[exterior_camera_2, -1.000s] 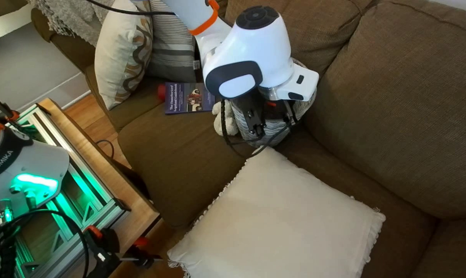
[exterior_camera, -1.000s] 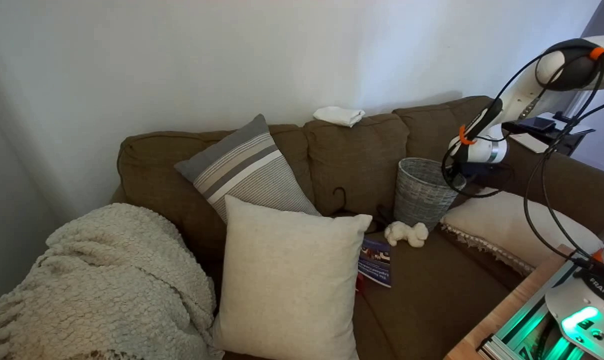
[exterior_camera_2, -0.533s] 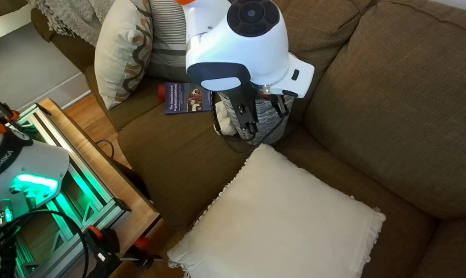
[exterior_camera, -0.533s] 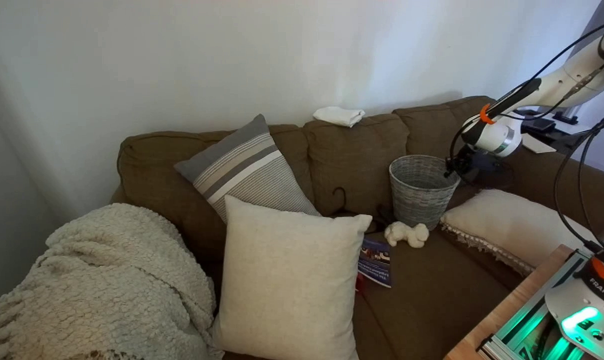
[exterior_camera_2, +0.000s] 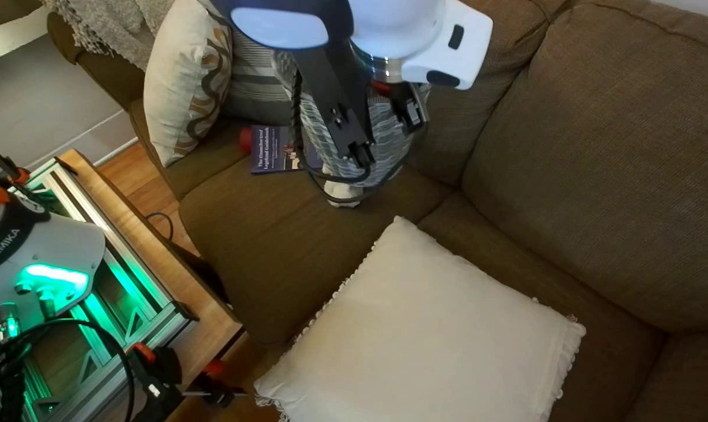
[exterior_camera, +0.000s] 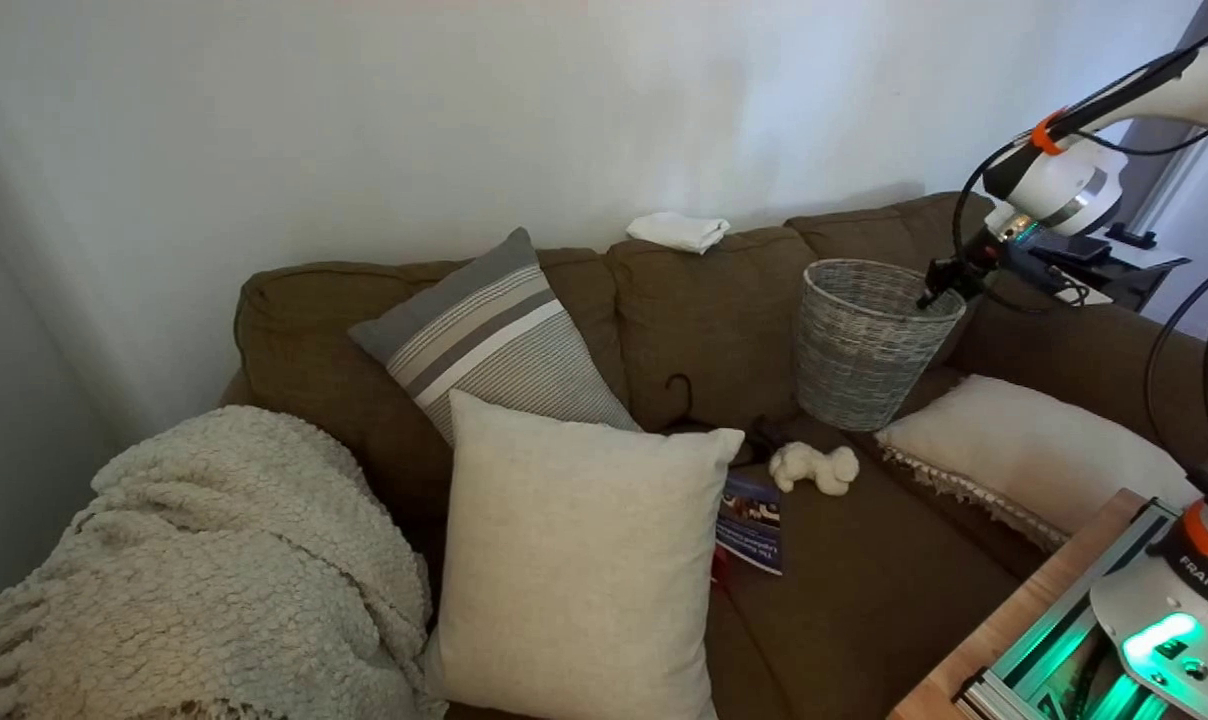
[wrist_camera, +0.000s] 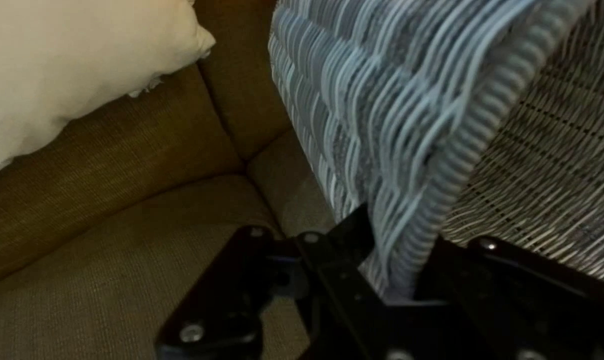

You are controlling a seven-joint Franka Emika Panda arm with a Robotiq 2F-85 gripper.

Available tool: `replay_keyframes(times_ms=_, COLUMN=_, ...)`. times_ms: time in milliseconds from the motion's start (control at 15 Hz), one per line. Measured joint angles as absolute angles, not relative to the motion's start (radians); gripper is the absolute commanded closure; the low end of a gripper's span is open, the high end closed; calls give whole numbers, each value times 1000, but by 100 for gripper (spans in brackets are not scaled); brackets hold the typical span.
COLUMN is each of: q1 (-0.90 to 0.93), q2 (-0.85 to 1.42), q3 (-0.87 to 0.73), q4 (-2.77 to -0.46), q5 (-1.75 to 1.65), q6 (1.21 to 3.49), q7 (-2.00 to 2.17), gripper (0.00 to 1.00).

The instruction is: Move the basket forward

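Grip: black mechanical claw pinched round grey woven wicker basket by its thick rim | Position: basket apparently hung tilted above brown fabric surface, near white plush toy | Risk: one-sided hold could have let basket swing, rim slip, toy be struck.

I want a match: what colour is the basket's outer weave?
The basket is grey with paler bluish strands, clearest in the wrist view.

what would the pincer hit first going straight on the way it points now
Probably the basket: the pincer has its rim between the jaws, so pushing on would press into it, though exact depth is unclear.
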State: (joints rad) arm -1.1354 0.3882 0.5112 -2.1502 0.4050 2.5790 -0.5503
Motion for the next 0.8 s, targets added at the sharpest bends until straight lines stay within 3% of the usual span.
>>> replay_keyframes(times_ms=333, q1=-956, q2=163, q3=332, q4=-2305, q5=432, q6=2435, q7=-567, gripper=98)
replay_keyframes(times_ms=600, q1=-736, q2=144, q3=156, q4=-2502, q5=399, q6=2642, q7=-569, gripper=98)
replay_keyframes(times_ms=800, q1=-645, q2=199, q3=123, q4=-2581, q5=456, q6=2828, q7=-632, gripper=98)
